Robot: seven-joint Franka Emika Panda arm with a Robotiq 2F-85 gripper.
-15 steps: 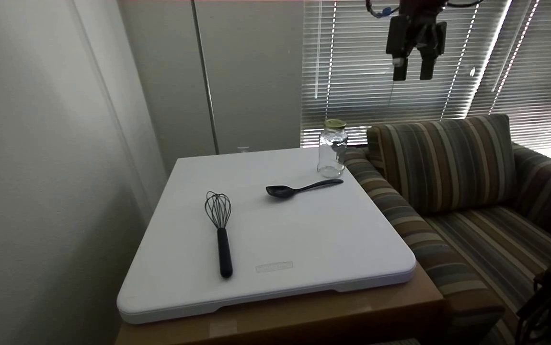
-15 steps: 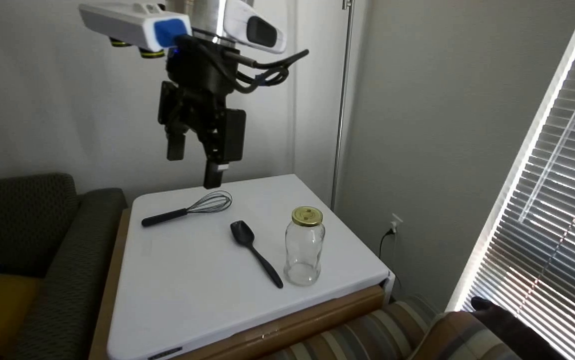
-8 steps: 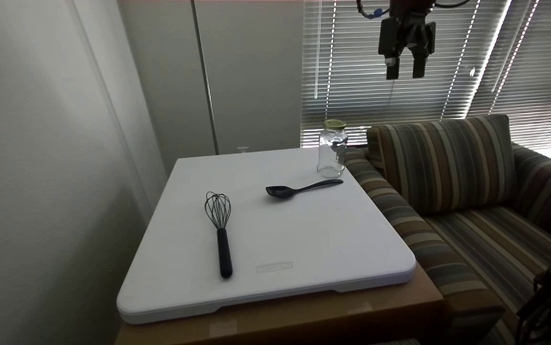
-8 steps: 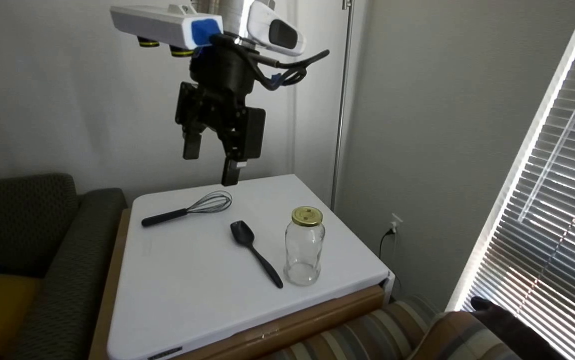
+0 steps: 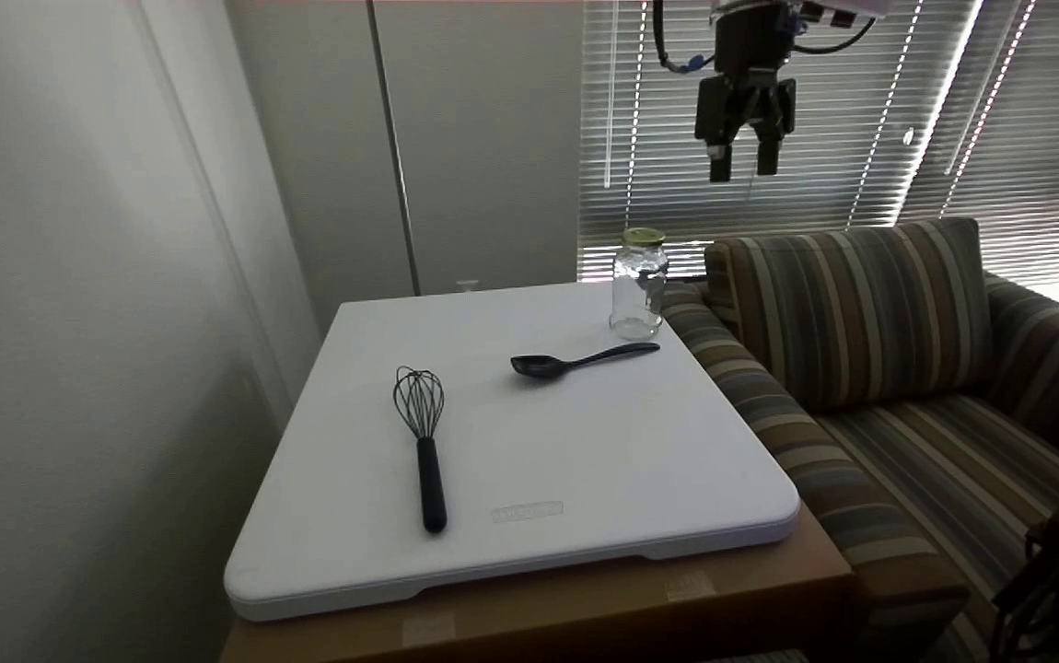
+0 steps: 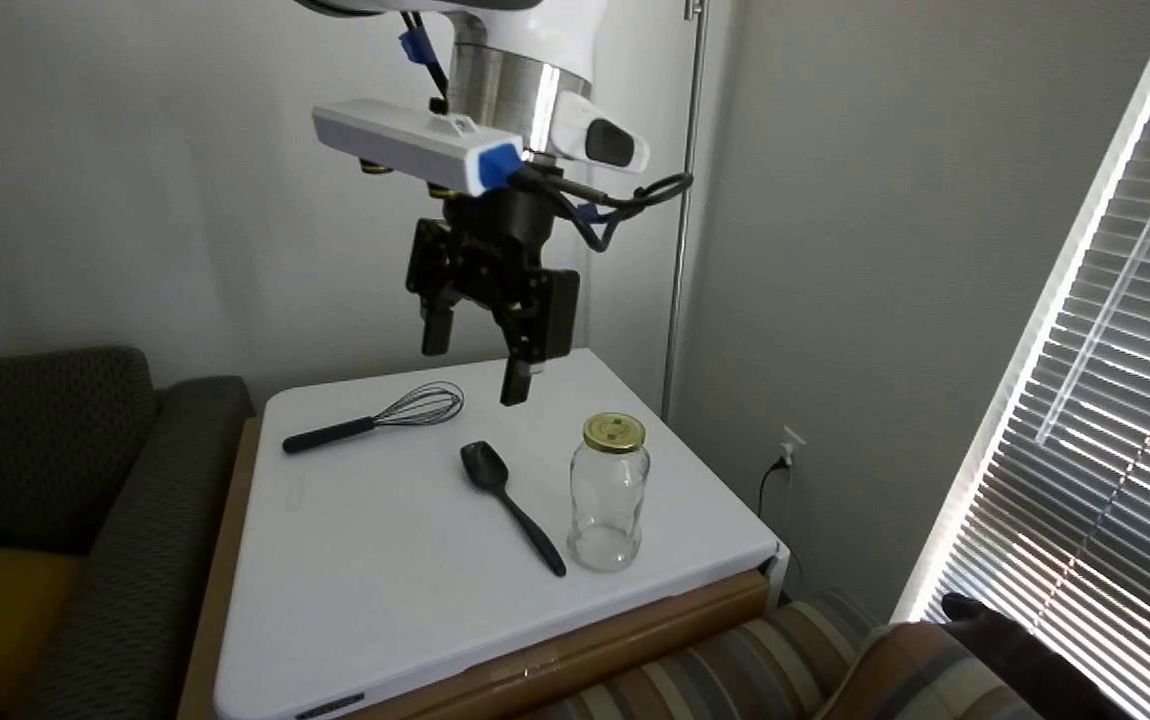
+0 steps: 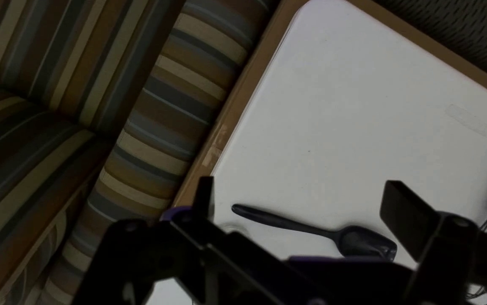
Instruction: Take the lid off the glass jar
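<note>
The clear glass jar (image 5: 637, 293) stands upright near the table's edge in both exterior views (image 6: 607, 510). The pale gold lid (image 6: 614, 432) sits on top of the jar; it also shows in an exterior view (image 5: 644, 237). My gripper (image 6: 476, 360) is open and empty, pointing down, above the lid's height and apart from it. In an exterior view the gripper (image 5: 744, 166) appears above and right of the jar. In the wrist view the gripper's jaws (image 7: 304, 205) stand wide apart. There only a faint bit of the jar (image 7: 236, 229) shows beside the left finger; the lid is hidden.
A black spoon (image 6: 487, 468) lies beside the jar on the white table (image 6: 385, 600). A black whisk (image 5: 432, 483) lies farther off. A striped armchair (image 5: 847, 313) adjoins the table's side. A wall (image 5: 106, 368) and window blinds (image 5: 677, 110) stand around.
My gripper has come down and moved toward the jar, rightward in one exterior picture and leftward in another. It has stayed open. The jar, lid, spoon and whisk have not moved.
</note>
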